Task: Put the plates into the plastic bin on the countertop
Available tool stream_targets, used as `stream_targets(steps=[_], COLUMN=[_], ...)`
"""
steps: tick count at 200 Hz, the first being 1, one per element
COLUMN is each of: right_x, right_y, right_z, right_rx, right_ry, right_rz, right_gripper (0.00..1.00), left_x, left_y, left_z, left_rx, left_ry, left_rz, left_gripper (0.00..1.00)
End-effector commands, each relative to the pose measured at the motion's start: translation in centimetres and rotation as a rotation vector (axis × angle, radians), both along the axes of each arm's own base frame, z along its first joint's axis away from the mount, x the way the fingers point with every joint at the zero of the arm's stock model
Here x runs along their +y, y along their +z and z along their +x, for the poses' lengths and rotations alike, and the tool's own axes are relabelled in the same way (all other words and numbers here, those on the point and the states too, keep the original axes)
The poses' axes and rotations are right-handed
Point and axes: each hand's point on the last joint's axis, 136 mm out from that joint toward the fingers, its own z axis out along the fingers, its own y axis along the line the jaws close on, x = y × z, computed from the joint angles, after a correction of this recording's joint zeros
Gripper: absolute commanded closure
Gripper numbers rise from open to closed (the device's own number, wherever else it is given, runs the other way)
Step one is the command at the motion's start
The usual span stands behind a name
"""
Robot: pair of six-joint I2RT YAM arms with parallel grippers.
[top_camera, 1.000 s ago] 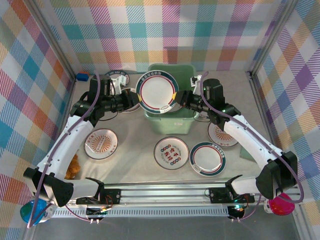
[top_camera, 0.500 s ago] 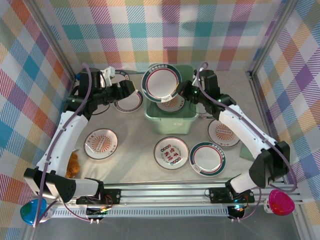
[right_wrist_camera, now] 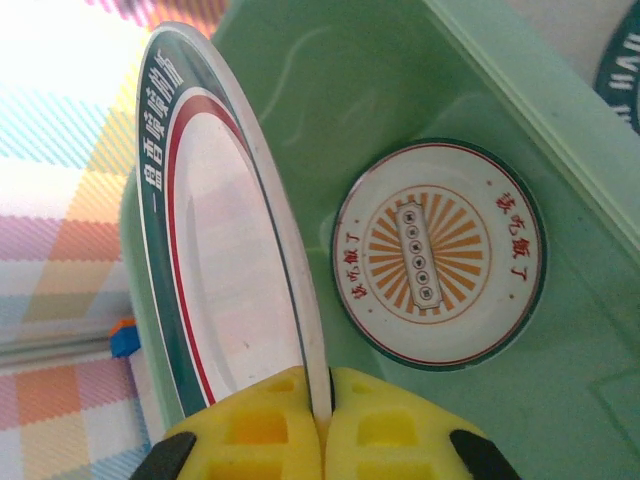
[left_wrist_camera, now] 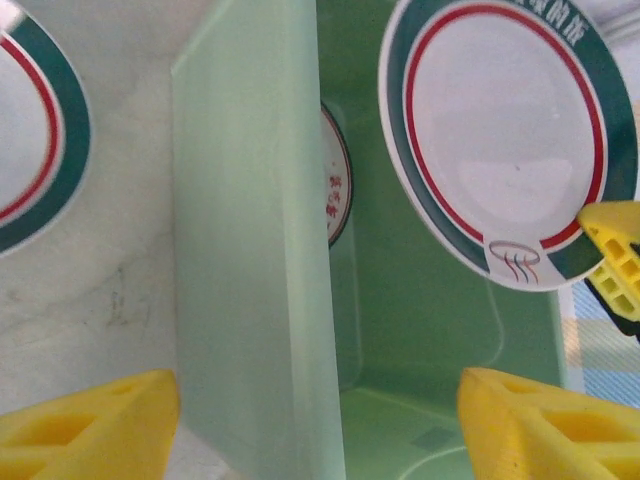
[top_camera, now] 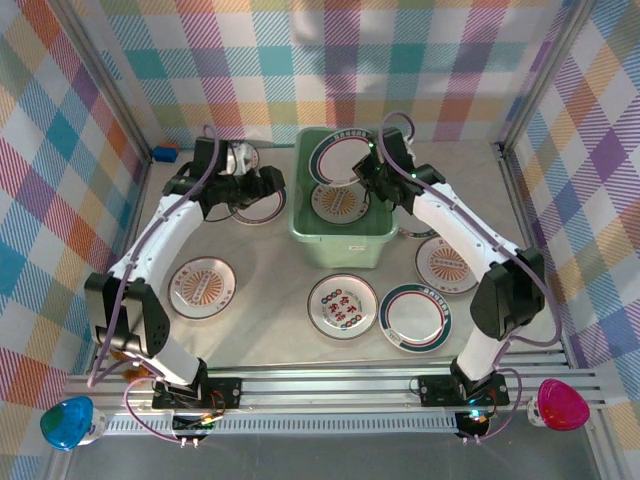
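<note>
We see the right gripper (right_wrist_camera: 322,405) clenched on the rim of a green-and-red-rimmed plate (right_wrist_camera: 225,270), held tilted over the mint-green plastic bin (top_camera: 340,248), above an orange sunburst plate (right_wrist_camera: 440,255) lying flat on its floor. Our left gripper (left_wrist_camera: 315,425) stands released, its fingers either side of the bin's left wall, by the countertop (top_camera: 270,300).

Green-rimmed plate (top_camera: 338,157) is held tilted over mint bin (top_camera: 340,245).

Green-rimmed plate (top_camera: 338,156) lower, still above the plastic bin (top_camera: 340,250); left gripper (top_camera: 272,184) off it, parted.
</note>
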Motion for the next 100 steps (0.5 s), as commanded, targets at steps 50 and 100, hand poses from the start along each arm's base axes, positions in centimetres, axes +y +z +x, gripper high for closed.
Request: stream_targets(steps=[50, 100], right_x=[0.5, 1.4], right_y=[-2.6, -5.4], right_z=[0.4, 0.8], right_rx=[0.104, 0.204], right_ry=[-0.183, -0.237], right_rz=[0.029, 0.062], right_gripper=[1.00, 1.00], left_x=[-3.5, -3.7], left_y=[-3.7, -5.5], left_z=[0.3, -0.3], left_rx=[0.082, 0.122], left_ry=[-0.062, 0.005], left_rz=[-0.024, -0.018], left_gripper=[0.33, 0.41])
